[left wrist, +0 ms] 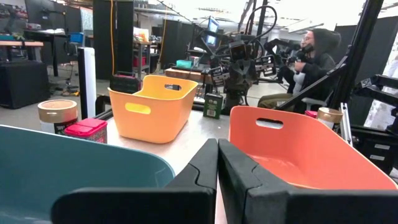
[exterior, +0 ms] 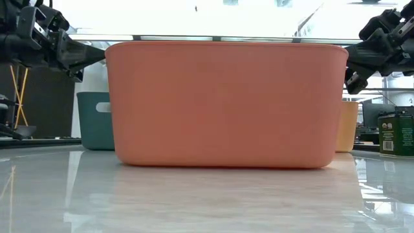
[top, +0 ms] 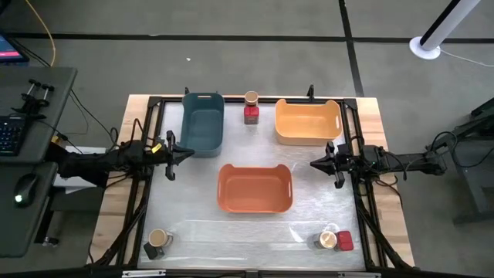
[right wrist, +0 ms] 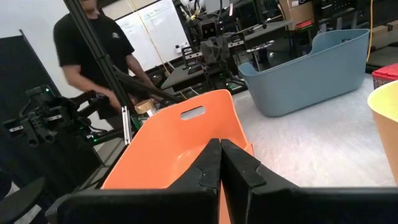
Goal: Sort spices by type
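**Bins crowd the bench; spices wait at its edges**

While both arms hover at mid-height of the high view, three bins fill the middle of the bench (top: 193,232). An orange bin (top: 255,188) sits at centre, a blue bin (top: 202,122) at upper left of centre and a yellow bin (top: 308,121) at upper right. The left tool (top: 187,154) hangs just below the blue bin, its fingers pressed together on nothing. The right tool (top: 314,164) hangs between the yellow and orange bins, likewise closed and empty.

Between the blue and yellow bins, at the top centre of the high view, a tan-lidded jar (top: 252,98) stands touching a red tin (top: 251,115) just below it. At lower left, a second tan-lidded jar (top: 159,239) stands against a dark container (top: 151,251). At lower right, a third jar (top: 327,240) lies beside another red tin (top: 344,241); whether they touch is hard to tell.

From bench height, the orange bin blocks the middle of the frame, hiding most spices; only slivers of the blue and yellow bins show at its sides. A dark container with a green label (exterior: 396,134) shows at right centre, cut off by the frame edge. Labels are too small to read. A person in dark clothing (right wrist: 93,50) stands beyond the bench at the upper left of the right wrist view, and a seated person (left wrist: 311,59) shows at the upper right of the left wrist view.
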